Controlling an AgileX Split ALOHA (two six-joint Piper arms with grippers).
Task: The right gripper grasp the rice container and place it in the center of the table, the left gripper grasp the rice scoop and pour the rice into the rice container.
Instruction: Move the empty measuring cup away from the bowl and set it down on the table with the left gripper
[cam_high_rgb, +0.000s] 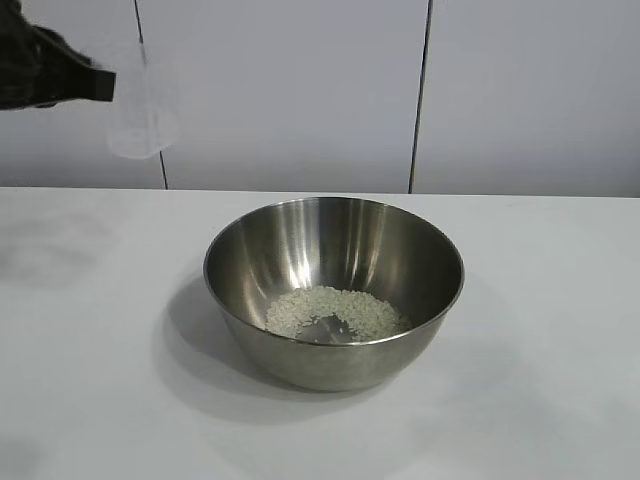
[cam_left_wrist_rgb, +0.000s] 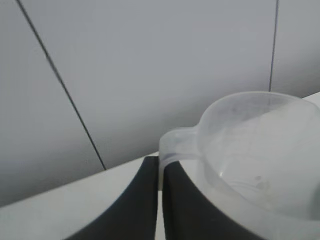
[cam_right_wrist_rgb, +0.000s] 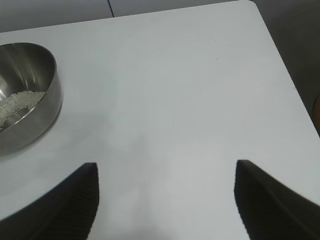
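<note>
Sitting mid-table, the rice container (cam_high_rgb: 334, 290) is holding the rice (cam_high_rgb: 335, 313); at ten o'clock, the left gripper (cam_left_wrist_rgb: 159, 200) is pinching the empty translucent rice scoop (cam_high_rgb: 140, 105) aloft; the right gripper (cam_right_wrist_rgb: 165, 200) is hanging spread

left hand (cam_high_rgb: 100, 85) mostly cut off at frame edge, rice scoop (cam_high_rgb: 140, 110) blurred

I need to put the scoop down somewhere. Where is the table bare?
The white table is bare left of the rice container, below the rice scoop held high by the left gripper. It is also bare right of the bowl, under the open right gripper. Only the centre is taken.
</note>
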